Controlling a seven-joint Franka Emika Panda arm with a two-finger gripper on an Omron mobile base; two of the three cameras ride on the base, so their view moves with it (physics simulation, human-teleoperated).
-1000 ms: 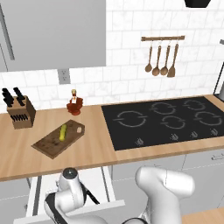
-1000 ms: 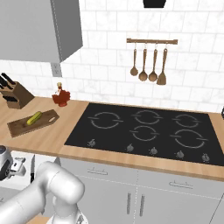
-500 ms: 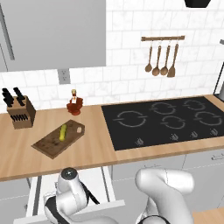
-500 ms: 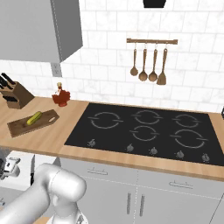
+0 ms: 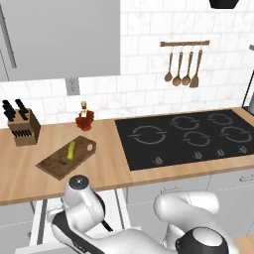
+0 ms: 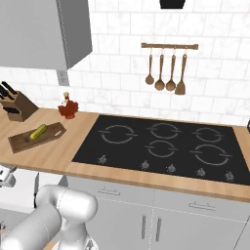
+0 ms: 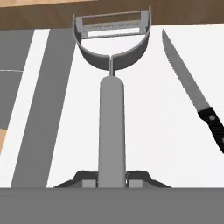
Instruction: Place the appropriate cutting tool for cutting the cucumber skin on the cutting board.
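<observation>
In the hand view my gripper (image 7: 111,177) is shut on the slim handle of the grey metal peeler (image 7: 111,109), the cutting tool. Its loop head points away from me toward the wooden counter edge. Under it is the white floor of the open drawer (image 7: 162,144). The dark brown cutting board (image 5: 57,163) (image 6: 22,141) lies on the counter left of the cooktop. The yellow-green cucumber (image 5: 72,150) (image 6: 38,132) rests on it. My arm reaches down below the counter edge, under the board.
A long knife with a black handle (image 7: 192,96) lies in the drawer beside the peeler. On the counter stand a knife block (image 5: 22,126) and a small red bottle (image 5: 85,118). The black cooktop (image 5: 188,136) fills the right side, with wooden utensils (image 5: 183,64) hanging above.
In the left base view my arm's upper joint has risen a little toward the counter edge. The board and cucumber have not moved.
</observation>
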